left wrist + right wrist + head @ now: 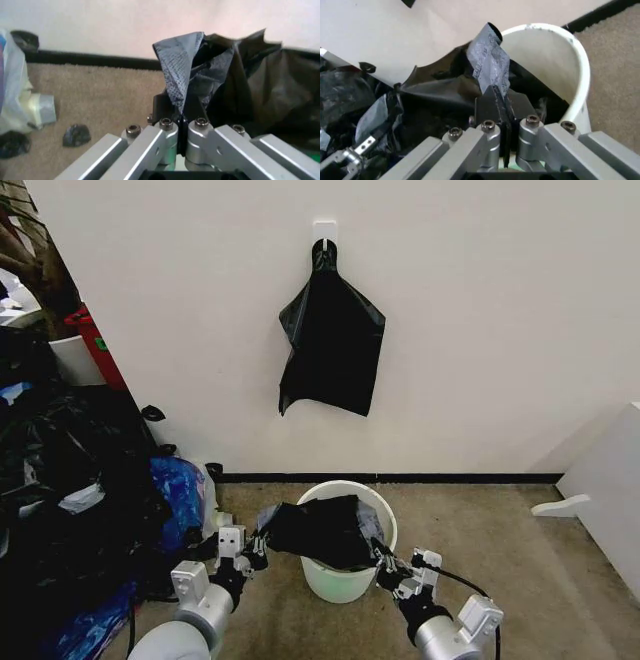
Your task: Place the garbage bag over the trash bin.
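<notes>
The garbage bag [325, 530], thin, black and crinkled, lies bunched across the mouth of the trash bin [345, 582], a white bucket on the carpet by the wall. The left gripper [252, 552] and the right gripper [385, 565] each have their jaws clamped on a bag edge.
</notes>
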Motion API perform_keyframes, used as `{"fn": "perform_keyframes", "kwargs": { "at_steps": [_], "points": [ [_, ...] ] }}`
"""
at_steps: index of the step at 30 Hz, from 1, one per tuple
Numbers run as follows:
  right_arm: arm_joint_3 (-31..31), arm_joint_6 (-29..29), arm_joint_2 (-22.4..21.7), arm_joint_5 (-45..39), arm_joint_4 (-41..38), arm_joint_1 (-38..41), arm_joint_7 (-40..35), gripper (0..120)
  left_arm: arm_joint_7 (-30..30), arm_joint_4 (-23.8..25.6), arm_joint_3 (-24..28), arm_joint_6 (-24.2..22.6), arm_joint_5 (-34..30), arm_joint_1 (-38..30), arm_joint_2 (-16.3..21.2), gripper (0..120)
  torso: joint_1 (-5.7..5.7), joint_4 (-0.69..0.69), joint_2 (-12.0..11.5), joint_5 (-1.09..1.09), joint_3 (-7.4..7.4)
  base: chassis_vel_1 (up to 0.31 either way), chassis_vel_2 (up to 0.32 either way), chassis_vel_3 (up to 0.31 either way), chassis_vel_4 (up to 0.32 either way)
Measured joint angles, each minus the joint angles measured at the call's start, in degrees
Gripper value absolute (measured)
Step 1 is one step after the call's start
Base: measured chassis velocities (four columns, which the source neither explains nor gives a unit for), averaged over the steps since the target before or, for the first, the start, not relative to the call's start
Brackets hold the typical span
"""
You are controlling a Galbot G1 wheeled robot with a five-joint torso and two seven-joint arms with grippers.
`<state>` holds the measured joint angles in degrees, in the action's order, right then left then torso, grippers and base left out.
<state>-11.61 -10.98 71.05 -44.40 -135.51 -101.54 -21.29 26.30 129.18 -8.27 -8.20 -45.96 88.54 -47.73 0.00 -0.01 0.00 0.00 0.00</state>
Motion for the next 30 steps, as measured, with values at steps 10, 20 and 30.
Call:
{"fn": "perform_keyframes", "kwargs": {
  "at_steps": [10, 20, 30],
  "points": [
    [1.3, 0.4, 1.6, 0.8, 1.9, -0.9, -1.3, 0, -1.0, -1.1, 0.1, 1.4, 4.6, 3.9, -0.7, 0, 0.0, 0.01, 0.0, 0.0, 0.0, 0.0, 0.0, 0.0, 0.0],
    [-2.1, 2.2, -2.0, -0.1, 8.1, 0.6, 11.2, 0, -1.7, -2.4, 0.5, 1.6, 5.2, 3.0, -0.7, 0, 0.0, 0.01, 0.0, 0.01, 0.0, 0.0, 0.0, 0.0, 0.0],
    [-3.4, 2.9, -7.0, -2.2, 10.3, 2.9, 15.6, 0, -3.4, -2.5, 0.5, 2.5, 5.0, 2.4, 0.9, 0, 0.0, 0.01, 0.0, 0.01, 0.0, 0.0, 0.0, 0.0, 0.0]
  ]
}}
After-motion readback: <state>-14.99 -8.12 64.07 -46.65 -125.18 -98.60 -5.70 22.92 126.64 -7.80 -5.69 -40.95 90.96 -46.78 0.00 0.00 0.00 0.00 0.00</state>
